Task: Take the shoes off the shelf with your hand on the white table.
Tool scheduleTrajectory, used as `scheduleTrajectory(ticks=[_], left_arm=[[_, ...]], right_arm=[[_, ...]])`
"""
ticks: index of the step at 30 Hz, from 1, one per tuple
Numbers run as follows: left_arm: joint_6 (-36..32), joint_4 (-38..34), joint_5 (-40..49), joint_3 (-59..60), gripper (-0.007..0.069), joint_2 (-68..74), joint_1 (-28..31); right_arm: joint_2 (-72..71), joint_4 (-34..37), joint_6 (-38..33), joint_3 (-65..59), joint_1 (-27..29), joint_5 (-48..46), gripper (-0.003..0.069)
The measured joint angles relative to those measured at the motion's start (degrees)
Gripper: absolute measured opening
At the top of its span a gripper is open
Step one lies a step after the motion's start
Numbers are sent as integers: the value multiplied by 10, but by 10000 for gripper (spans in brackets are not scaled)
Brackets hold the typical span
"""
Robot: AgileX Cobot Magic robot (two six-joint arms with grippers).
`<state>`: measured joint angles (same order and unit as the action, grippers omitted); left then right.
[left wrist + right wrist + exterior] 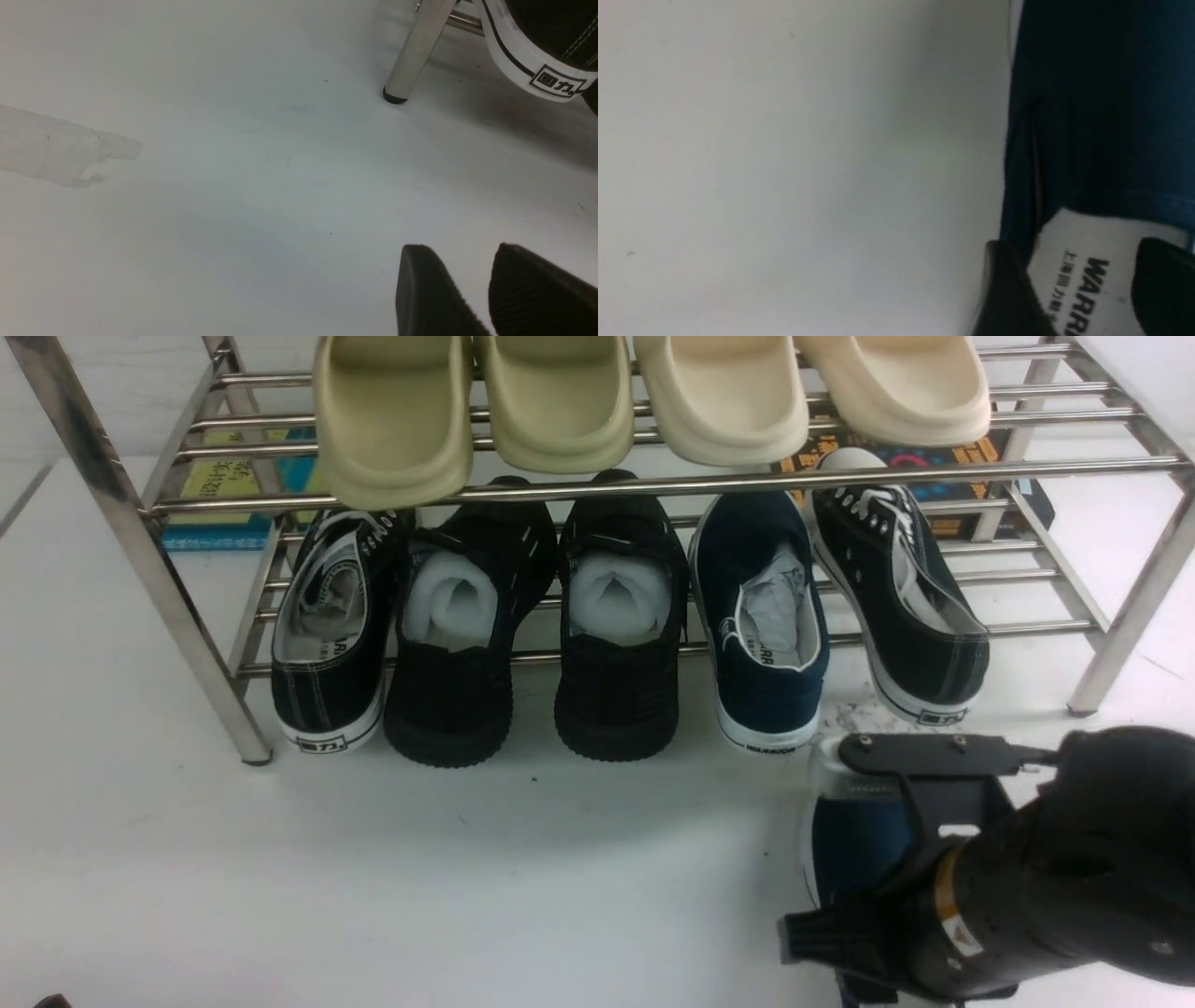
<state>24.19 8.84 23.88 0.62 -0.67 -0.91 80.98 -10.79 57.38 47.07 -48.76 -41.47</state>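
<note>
One navy slip-on shoe (854, 845) lies on the white table (467, 877) at the front right, its toe toward the shelf. My right gripper (1073, 245) hangs over it, open: one finger is outside the navy collar (1101, 93) and the other is over the white printed lining. In the front view the bulky black hand (943, 784) covers much of this shoe. The second navy shoe (761, 616) sits on the lower tier of the chrome shelf (653, 483), heel toward me. My left gripper (461, 247) is open above bare table, holding nothing.
The lower tier also holds two black lace-up sneakers (331, 635) (901, 607) and two all-black shoes (457, 644) (621, 635). Beige slippers (392, 420) fill the top tier. Books (224, 485) lie behind. A shelf leg (416, 51) stands ahead of my left gripper.
</note>
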Motion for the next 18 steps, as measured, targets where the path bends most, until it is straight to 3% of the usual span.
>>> scheduleTrajectory(ticks=[6, 13, 18], left_arm=[[0, 0, 0, 0, 239, 0, 0], [0, 0, 0, 0, 239, 0, 0], [0, 0, 0, 0, 239, 0, 0]], right_arm=[[-77, 3, -81, 69, 0, -87, 509], [-59, -14, -197, 203, 1, -114, 511], [28, -71, -217, 274, 1, -91, 493]])
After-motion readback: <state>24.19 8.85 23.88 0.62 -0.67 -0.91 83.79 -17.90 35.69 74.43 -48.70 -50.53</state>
